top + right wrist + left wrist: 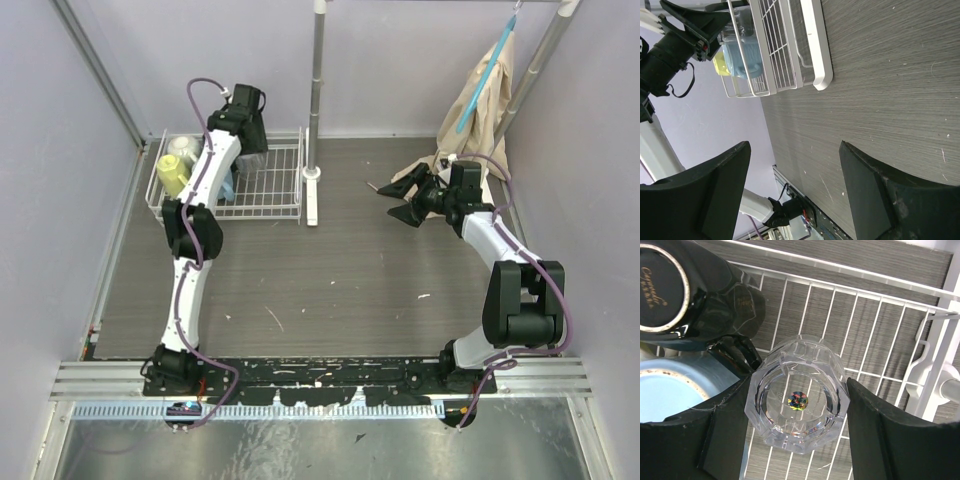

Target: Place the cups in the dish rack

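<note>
Dish rack (pixel 272 186): white wire basket, far left corner of the bench (pixel 330 275).

Contents, left end: cream-white mug (pixel 183 148) at the far side, yellow mug (pixel 171 176) just nearer. Beside them stand a light blue mug (pixel 662 397) and a black mug (pixel 700 290) with a cream-rimmed base and gilt lettering. The black mug's handle touches or nearly touches the blue one.

Clear glass (pixel 797 400): upside down, base up, on the rack's wire floor, just beside the black and blue mugs. A small coloured sticker shows at its bottom.

Left hand (pixel 797 407): reached over the rack, one finger (pixel 725 440) on each side of the glass, apparently clamped against its walls, though the view is too close to confirm pressure.

Right hand (pixel 405 207): low over the right half of the bench, well apart from the rack, fingers spread wide with nothing between them.

Other items: upright grey pole (pixel 316 100) with its white foot beside the rack's right end. A beige cloth (pixel 482 100) hangs at the far right.
</note>
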Motion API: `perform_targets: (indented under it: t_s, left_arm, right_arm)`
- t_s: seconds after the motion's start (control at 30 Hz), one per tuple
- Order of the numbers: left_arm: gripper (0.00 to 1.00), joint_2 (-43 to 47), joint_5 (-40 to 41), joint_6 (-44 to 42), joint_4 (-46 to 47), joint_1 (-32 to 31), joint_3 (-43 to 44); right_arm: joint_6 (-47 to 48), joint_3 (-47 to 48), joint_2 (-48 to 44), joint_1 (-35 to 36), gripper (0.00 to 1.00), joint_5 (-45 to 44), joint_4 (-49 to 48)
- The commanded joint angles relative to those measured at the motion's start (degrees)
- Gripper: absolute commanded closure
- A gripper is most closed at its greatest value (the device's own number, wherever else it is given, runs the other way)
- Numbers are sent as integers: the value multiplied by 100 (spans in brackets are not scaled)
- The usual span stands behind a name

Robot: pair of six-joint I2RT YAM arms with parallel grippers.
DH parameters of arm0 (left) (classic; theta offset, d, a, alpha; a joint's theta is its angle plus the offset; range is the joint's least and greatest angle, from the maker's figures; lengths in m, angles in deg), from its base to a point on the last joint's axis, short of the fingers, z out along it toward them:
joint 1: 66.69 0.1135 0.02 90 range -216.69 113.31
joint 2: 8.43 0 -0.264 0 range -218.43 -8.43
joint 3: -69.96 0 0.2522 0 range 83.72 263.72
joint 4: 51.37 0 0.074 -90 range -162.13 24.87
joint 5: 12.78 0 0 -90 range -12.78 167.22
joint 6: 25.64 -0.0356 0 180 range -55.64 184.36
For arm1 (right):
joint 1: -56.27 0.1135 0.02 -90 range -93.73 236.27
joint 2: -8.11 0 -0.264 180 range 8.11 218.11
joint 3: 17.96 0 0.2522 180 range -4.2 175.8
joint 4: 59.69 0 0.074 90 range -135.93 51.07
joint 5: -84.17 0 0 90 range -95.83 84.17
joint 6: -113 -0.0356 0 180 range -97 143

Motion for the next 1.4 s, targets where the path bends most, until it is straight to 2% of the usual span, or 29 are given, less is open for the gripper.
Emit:
perform_targets:
  t_s: [0.0, 0.17, 0.3, 0.33, 0.5, 0.63, 0.73, 0.9, 0.97, 1.0, 1.2, 1.37]
  left_arm:
    - [90, -158, -47, -72, 89, 40, -12]
    - [89, -190, -86, -63, 82, 51, -14]
    - [82, -224, -135, -63, 82, 56, -14]
    - [78, -238, -161, -63, 80, 49, -10]
    - [45, -230, -249, -92, 93, 49, -58]
    - [29, -69, -324, -164, 349, 56, -262]
    - [22, 38, -335, -206, 547, 55, -326]
    - [14, 146, -364, -266, 732, 53, -366]
    - [13, 236, -369, -280, 866, 48, -474]
    - [10, 285, -378, -294, 929, 61, -537]
    - [5, 398, -365, -327, 941, 65, -566]
    - [3, 631, -325, -356, 1322, 67, -783]
  right_arm:
    - [104, 167, -145, -32, 22, -41, -87]
    - [110, 174, -119, -41, 22, -41, -79]
    - [119, 177, -101, -47, 22, -41, -76]
    - [130, 174, -100, -50, 22, -45, -82]
    - [143, 184, -83, -46, 22, -49, -59]
    - [169, 209, -70, -50, 22, -58, -28]
    - [188, 208, -65, -49, 22, -58, -6]
    - [213, 211, -70, -50, 21, -67, 13]
    - [216, 222, -65, -49, 22, -67, 13]
    - [217, 230, -65, -50, 22, -67, 12]
    - [272, 257, -65, -50, 21, -84, 80]
    - [369, 283, -80, -50, 21, -140, 201]
